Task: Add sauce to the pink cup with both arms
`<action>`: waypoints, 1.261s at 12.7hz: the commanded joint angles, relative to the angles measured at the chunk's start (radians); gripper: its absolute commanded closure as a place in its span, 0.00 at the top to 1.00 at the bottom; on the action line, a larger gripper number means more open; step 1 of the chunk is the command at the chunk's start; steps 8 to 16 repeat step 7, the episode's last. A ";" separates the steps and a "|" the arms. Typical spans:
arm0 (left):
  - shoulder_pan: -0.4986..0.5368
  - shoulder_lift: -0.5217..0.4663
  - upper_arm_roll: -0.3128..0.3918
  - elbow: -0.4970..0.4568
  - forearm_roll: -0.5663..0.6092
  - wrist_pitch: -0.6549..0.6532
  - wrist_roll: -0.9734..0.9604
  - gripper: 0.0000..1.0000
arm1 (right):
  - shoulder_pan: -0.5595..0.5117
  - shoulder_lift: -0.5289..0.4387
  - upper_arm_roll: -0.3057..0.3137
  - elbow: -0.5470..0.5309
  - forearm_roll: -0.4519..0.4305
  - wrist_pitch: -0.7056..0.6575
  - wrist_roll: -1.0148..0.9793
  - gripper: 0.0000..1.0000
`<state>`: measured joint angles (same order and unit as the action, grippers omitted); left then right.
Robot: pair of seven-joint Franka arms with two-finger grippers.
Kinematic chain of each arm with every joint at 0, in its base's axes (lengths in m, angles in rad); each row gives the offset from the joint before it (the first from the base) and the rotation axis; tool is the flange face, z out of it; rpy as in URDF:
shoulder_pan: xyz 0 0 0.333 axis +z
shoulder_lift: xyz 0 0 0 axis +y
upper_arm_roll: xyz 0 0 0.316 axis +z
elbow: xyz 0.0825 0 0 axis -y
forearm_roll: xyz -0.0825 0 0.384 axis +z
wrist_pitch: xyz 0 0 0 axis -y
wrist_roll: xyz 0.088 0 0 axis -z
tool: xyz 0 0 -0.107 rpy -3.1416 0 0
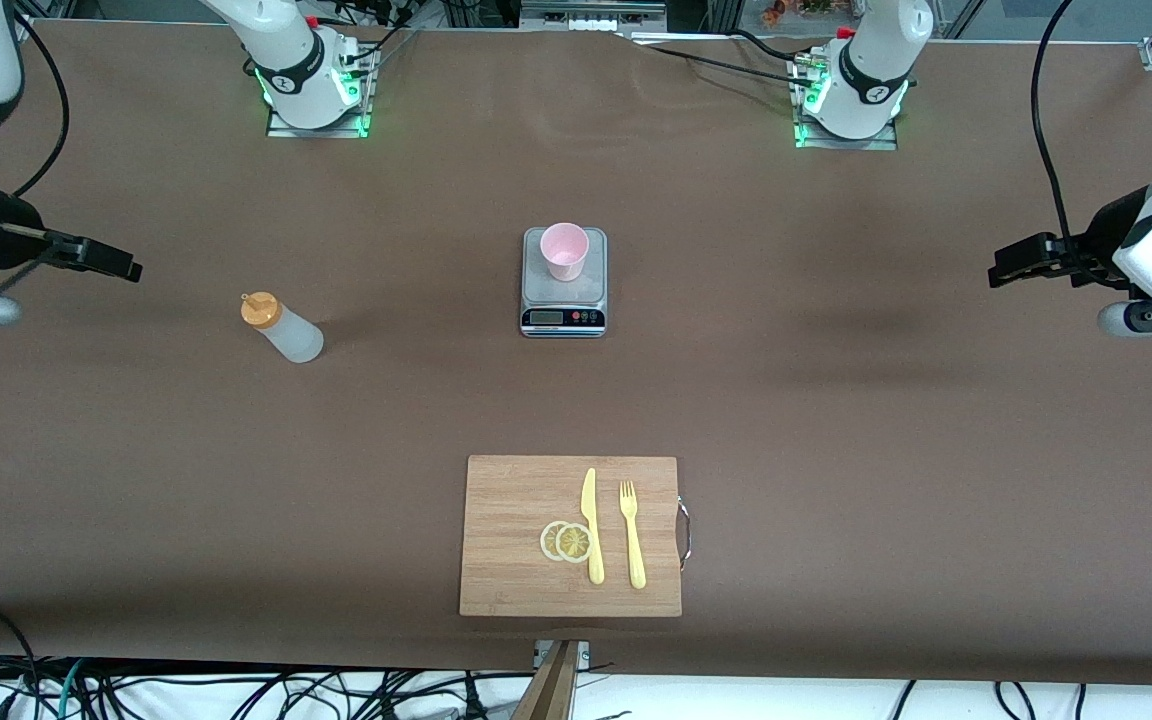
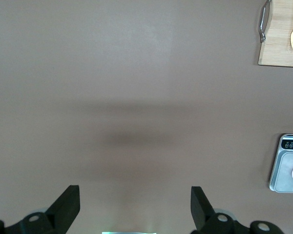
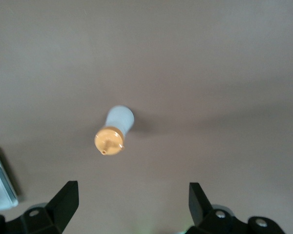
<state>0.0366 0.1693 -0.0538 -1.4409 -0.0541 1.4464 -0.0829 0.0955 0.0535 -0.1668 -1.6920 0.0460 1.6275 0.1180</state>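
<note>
Looking at the sauce bottle (image 1: pixel 283 327), it stands upright, long axis vertical, orange nozzle up, toward the right arm's end of the surface, well apart from the pink cup (image 1: pixel 564 250) on the scale (image 1: pixel 563 283). Both arms hang out wide, left gripper (image 2: pixel 136 204) and right gripper (image 3: pixel 134 202) jaws apart, holding nothing. I can't tell whether sauce is in the cup, so this fits before the pour or after.

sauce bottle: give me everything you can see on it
The sauce bottle is a translucent whitish squeeze bottle, plastic by the look, with an orange cap ending in a small nozzle. The cap is on. It stands upright on the bare brown table, toward the right arm's end, a little nearer the front camera than the scale holding the pink cup. Nothing touches it except the table. The right end effector hangs above it, open, not gripping it. Fill level cannot be judged.
</note>
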 commanded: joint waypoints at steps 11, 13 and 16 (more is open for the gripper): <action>-0.003 0.013 0.003 0.030 0.003 -0.017 0.022 1.00 | -0.089 -0.078 0.061 0.031 -0.005 -0.001 -0.144 1.00; -0.003 0.013 0.003 0.030 0.003 -0.017 0.022 1.00 | -0.089 -0.078 0.061 0.031 -0.005 -0.001 -0.144 1.00; -0.003 0.013 0.003 0.030 0.003 -0.017 0.022 1.00 | -0.089 -0.078 0.061 0.031 -0.005 -0.001 -0.144 1.00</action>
